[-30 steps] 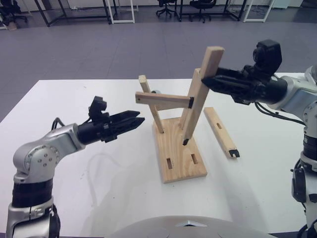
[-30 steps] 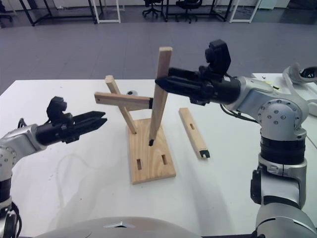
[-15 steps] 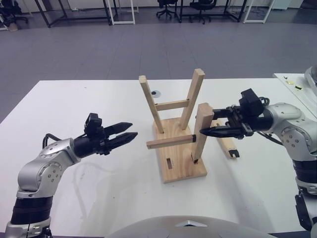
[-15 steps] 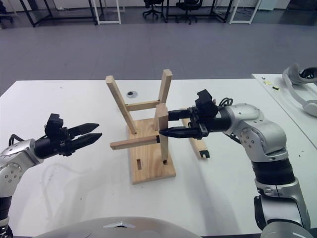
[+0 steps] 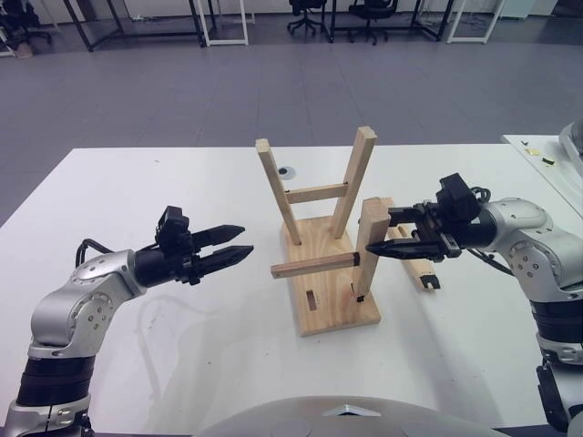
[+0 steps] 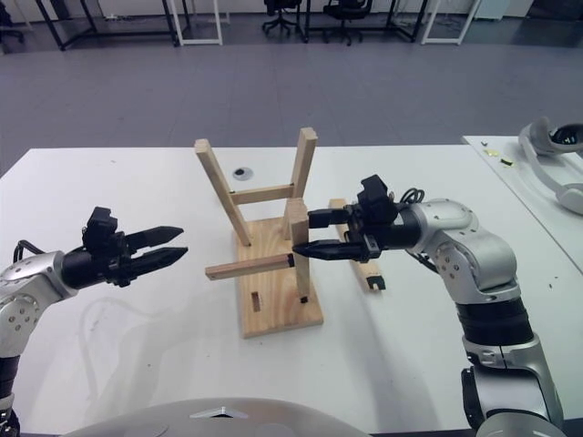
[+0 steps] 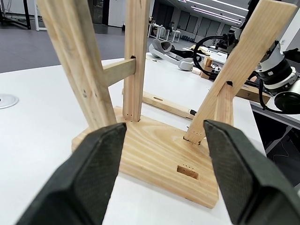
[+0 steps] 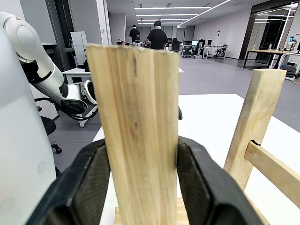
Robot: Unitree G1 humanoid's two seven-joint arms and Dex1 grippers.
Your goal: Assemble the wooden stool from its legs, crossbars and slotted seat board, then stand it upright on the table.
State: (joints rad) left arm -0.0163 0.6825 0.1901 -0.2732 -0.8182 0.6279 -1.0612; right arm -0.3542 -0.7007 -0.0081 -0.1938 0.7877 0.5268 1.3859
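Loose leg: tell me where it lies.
Left eye view: the loose leg lies flat on the table, robot's right, beside the seat board, partly behind the right gripper.

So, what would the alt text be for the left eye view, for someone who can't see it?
The right gripper clamps a wooden leg, crossbar attached, upright on the seat board on a white table. Two joined legs stand at the board's far end; the left gripper hovers open and empty nearby.

Noted upright wooden leg [image 8: 140, 103] clamped between black jaws of right gripper [image 8: 143, 183], both faces in contact. Beyond it, tilted second leg [image 8: 255, 122] with crossbar [image 8: 276, 171] joined. White table [image 8: 206, 112] behind.
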